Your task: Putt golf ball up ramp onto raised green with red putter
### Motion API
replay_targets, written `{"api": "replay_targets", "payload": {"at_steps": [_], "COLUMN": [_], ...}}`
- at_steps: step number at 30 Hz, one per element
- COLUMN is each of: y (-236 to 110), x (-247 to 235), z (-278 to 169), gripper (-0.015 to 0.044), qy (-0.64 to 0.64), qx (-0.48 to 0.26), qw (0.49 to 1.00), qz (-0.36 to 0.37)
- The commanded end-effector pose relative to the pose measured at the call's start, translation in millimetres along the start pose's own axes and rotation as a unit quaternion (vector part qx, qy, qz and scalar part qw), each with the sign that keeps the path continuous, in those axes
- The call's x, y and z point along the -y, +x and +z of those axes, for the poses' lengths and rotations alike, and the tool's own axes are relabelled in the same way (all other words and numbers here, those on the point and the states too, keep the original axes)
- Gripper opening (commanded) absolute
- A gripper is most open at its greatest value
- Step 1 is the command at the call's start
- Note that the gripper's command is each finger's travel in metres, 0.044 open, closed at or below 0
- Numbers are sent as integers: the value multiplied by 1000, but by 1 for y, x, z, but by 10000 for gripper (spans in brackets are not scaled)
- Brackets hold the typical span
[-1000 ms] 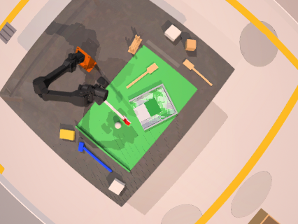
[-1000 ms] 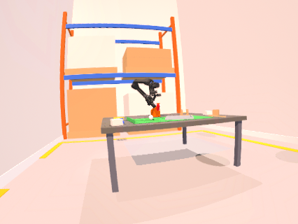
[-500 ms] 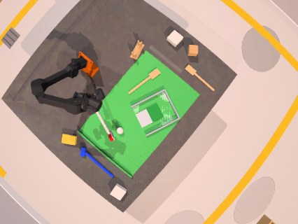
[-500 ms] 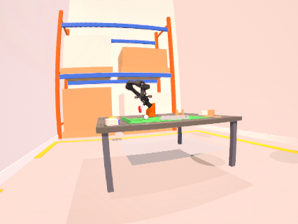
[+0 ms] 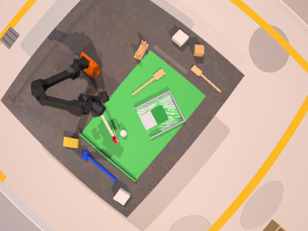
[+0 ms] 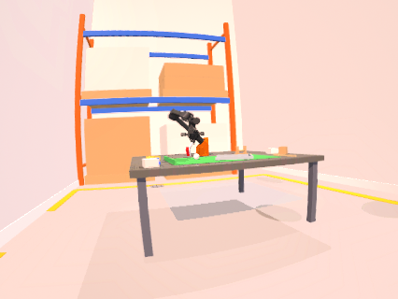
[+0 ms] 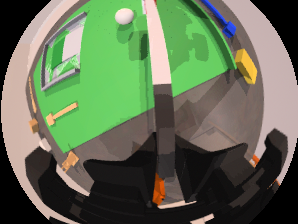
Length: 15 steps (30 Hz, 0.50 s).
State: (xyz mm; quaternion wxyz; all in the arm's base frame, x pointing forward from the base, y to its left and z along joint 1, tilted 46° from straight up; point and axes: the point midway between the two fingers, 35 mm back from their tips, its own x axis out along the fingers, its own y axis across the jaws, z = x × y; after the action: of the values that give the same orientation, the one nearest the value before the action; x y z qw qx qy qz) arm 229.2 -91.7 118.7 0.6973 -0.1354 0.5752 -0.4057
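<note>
A: Left of centre, your gripper (image 5: 97,107) clamps the putter (image 5: 108,127) shaft, head low behind the ball (image 5: 123,133). Why?

B: To line up 1 stroke rightward, probably, toward the ramp (image 5: 148,120) and green (image 5: 159,114).

Standing on a pale pink floor (image 6: 224,262) crossed by yellow lines (image 6: 346,192). Rising behind the gripper: an orange-and-blue shelf rack (image 6: 80,93) bearing cardboard boxes (image 6: 191,79).

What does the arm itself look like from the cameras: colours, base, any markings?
The arm is matte black throughout, built of blocky, angular links. It stands on a bright orange box-shaped base. The gripper is black too; the wrist view shows small orange accents on it. No cables or lettering can be made out.
</note>
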Motion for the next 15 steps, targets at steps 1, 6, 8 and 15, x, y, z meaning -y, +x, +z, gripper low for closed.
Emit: {"api": "replay_targets", "payload": {"at_steps": [1, 6, 8, 15], "y": [4, 13, 16, 26], "x": [2, 2, 2, 2], "z": [1, 1, 1, 1], "gripper": [0, 0, 0, 0], "qy": [2, 2, 2, 2], "qx": [5, 5, 5, 5], "qw": [1000, 1000, 1000, 1000], "qz": [-2, -2, -2, -2]}}
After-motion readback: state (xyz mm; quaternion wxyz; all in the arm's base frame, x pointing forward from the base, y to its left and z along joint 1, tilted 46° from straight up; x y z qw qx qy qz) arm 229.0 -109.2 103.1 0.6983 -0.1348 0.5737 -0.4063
